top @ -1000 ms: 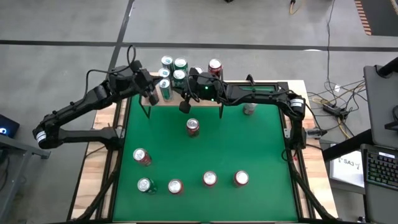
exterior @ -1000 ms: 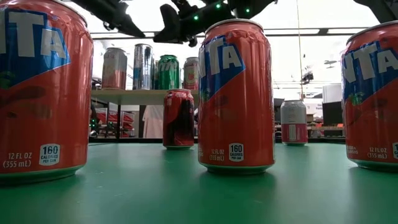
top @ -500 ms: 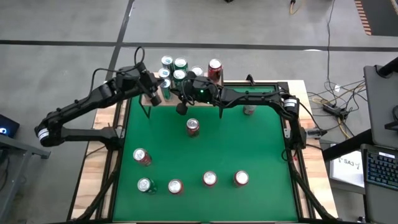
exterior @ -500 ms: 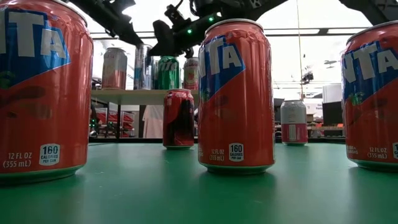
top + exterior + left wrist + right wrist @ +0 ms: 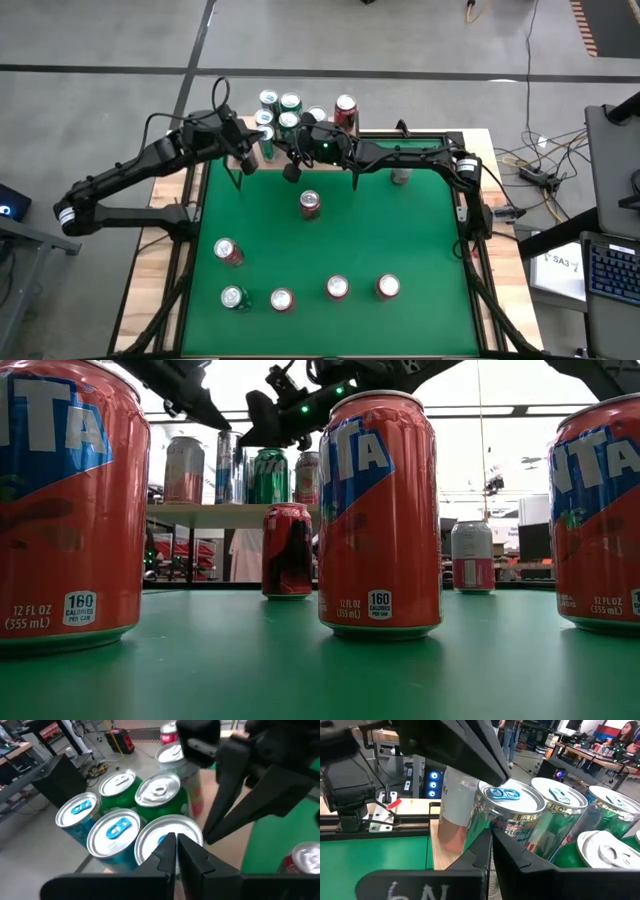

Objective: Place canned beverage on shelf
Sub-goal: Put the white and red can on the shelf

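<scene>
Both arms creep shelfward; left claw (image 5: 246, 160) and right claw (image 5: 291, 172) pressed together, empty. Red can (image 5: 310, 204): light, slick, dentable; grip mid-body.

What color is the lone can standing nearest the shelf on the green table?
Dark red can, clearest in the low view.

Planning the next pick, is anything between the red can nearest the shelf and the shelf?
Nothing on the table between red can and shelf. The left gripper and right gripper, both shut, hover over the shelf's crowded cans.
</scene>
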Controlling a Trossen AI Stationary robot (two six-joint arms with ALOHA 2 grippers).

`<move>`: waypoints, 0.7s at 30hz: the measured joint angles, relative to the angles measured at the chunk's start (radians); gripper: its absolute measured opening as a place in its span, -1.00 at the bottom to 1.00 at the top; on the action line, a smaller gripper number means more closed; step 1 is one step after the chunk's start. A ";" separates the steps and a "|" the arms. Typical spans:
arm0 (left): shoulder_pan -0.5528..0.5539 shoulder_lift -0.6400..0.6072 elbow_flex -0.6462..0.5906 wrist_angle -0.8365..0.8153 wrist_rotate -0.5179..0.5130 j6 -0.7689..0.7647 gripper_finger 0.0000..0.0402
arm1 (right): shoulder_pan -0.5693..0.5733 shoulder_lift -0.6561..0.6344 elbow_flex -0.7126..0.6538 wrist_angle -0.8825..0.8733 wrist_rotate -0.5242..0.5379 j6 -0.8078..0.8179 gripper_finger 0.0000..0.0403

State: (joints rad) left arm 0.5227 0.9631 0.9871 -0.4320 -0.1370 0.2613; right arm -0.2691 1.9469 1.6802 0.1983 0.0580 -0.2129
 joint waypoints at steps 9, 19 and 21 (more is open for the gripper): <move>-0.021 -0.023 0.000 0.018 -0.004 0.018 -1.00 | 0.002 -0.002 0.000 -0.006 0.021 0.003 -0.96; -0.020 0.017 0.000 0.017 -0.039 0.092 -1.00 | 0.003 -0.002 0.000 -0.006 0.021 0.003 -0.96; -0.019 0.023 0.000 0.017 -0.039 0.092 -1.00 | 0.003 -0.002 0.000 -0.006 0.021 0.004 -0.96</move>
State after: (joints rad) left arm 0.5041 0.9861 0.9871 -0.4152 -0.1761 0.3534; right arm -0.2665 1.9450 1.6806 0.1921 0.0792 -0.2092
